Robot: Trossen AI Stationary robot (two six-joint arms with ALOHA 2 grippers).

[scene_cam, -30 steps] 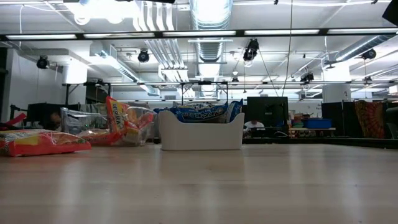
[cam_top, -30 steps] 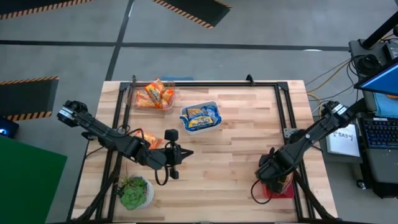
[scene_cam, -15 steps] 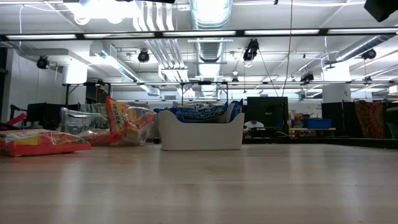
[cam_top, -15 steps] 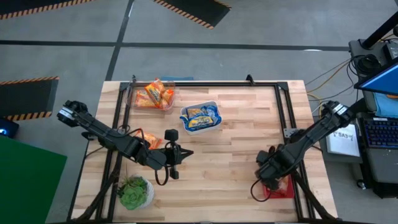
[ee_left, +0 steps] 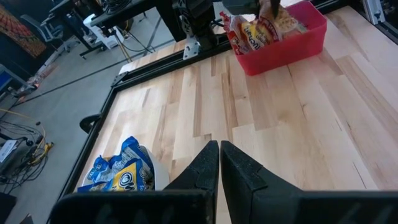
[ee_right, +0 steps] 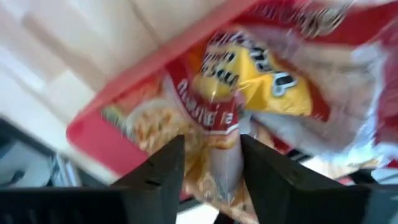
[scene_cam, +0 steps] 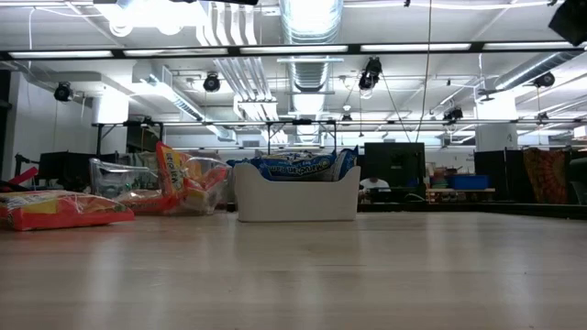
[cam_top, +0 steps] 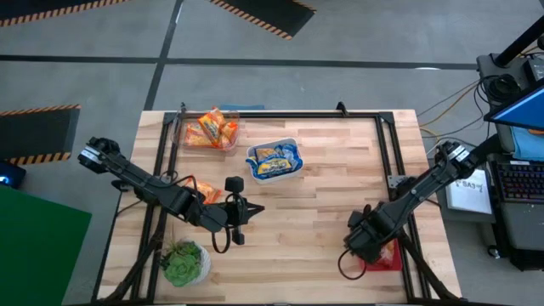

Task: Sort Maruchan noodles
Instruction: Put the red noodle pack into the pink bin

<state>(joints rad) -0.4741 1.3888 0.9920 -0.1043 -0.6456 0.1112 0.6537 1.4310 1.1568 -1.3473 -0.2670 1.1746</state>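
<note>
While parted over the pink bin (ee_right: 118,134), right gripper (ee_right: 211,163) — red packet (ee_right: 249,87) between

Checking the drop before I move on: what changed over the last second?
The right gripper has opened over the red bin, its fingers apart around a red packet, and its arm shifted slightly toward the table's middle. The left gripper stays shut near the orange packet; the other bins and plant are unchanged.
</note>
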